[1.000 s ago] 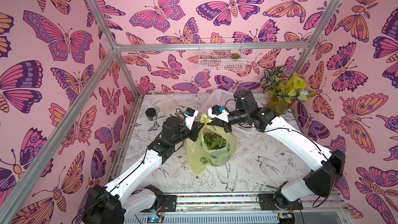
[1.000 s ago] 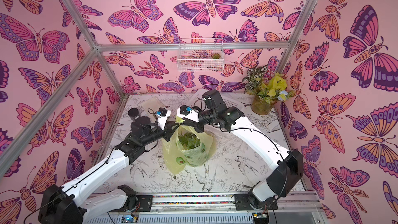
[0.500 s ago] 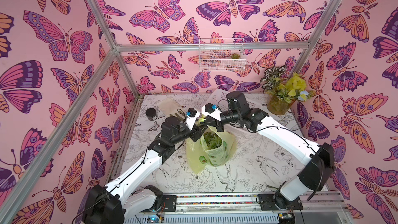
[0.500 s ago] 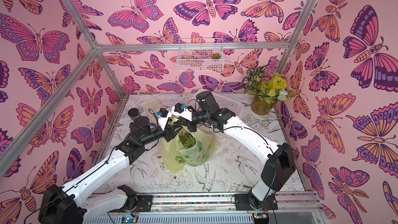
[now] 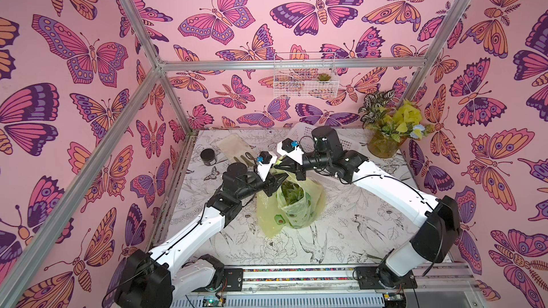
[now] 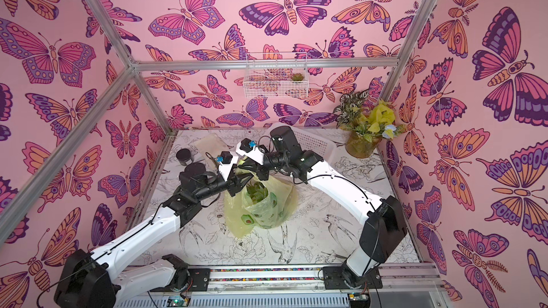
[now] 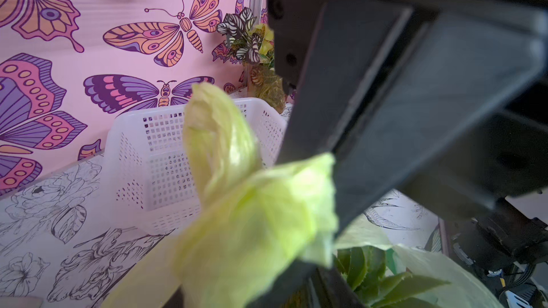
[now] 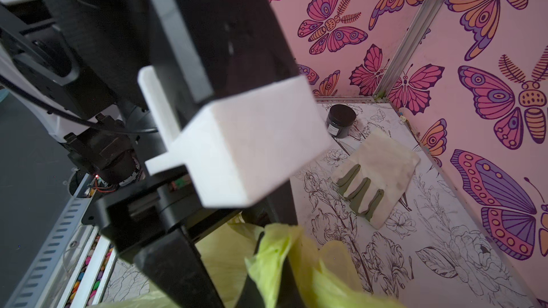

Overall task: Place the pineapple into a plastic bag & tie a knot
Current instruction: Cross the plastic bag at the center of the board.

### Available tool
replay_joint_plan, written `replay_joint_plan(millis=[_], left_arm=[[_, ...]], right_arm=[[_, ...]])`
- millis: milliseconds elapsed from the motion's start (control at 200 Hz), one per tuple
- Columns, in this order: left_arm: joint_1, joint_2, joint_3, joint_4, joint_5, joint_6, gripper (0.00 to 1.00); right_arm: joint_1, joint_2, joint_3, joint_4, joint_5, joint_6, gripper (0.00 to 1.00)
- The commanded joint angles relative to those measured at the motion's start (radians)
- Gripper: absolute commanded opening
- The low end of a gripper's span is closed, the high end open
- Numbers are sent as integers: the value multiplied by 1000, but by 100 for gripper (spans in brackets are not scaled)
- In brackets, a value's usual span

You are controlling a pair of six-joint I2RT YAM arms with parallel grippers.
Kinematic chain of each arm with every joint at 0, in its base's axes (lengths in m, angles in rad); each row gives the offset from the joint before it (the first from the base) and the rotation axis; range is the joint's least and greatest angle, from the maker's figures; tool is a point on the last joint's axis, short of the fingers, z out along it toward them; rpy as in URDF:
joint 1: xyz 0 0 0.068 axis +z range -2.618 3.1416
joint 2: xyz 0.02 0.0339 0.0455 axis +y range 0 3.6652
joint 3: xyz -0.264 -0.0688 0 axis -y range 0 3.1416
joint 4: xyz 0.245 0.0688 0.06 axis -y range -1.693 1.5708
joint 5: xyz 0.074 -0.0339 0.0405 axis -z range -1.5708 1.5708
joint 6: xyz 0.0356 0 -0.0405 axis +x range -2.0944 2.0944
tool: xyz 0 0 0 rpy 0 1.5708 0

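Right hand [image 5: 278,165], gripping plastic bag [image 5: 296,213], nearer left hand [image 5: 278,179]

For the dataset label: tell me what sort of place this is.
Probably a staged robot test booth: butterfly wallpaper on a metal frame, two robot arms bolted to a rail, a potted plant.

Left arm [image 5: 192,232], lower left of frame: white link shells, black joint housings, thin black cable along link. Right arm [image 5: 394,192], right side: identical. Left gripper [image 5: 280,177], right gripper [image 5: 280,166]: black; white camera blocks [image 5: 292,153], blue connectors.
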Motion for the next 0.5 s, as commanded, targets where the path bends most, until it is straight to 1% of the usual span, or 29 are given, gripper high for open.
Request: replay_joint_plan(millis=[0,100,290,386,496], left_arm=[[4,8,-26,73,81,-16,47],[4,7,-37,98,110,-35,52],[4,13,-53,134,111,-58,52],[4,16,-62,155,60,-73,46],[4,34,-74,232,33,-106,34]], right_arm=[[9,16,-20,85,13,81,0],[8,19,-25,102,28,87,0],[9,22,-25,128,26,119,0],[10,17,-25,129,26,128,0],[13,10,-33,132,28,138,0]])
